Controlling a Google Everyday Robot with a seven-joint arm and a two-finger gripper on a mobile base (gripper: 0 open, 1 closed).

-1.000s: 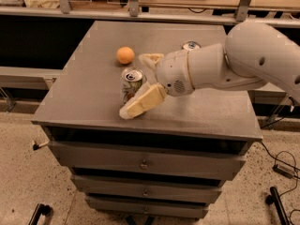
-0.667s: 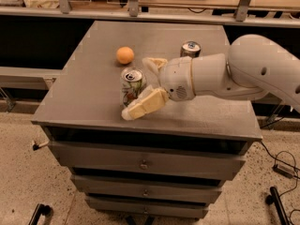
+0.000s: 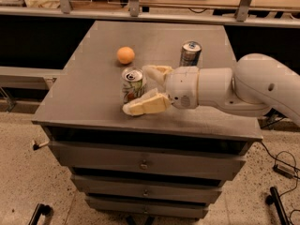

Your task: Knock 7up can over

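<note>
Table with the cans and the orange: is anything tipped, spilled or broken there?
Nothing stands out. The 7up can and the blue-and-silver can stand upright, the orange looks whole, and there is no spill on the table. The gripper is open at the 7up can, one finger in front, one behind.

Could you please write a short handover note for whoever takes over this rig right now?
Gripper: open, low over the front of the grey cabinet top, one finger behind and one in front of the 7up can; I cannot tell if either touches it.
7up can: upright near the front middle, between the fingers.
Nearby: orange behind and to the left, blue-and-silver can upright at the back right.
Done: the gripper is at the can.
Left: grasp the 7up can, keeping away from the other can.
</note>
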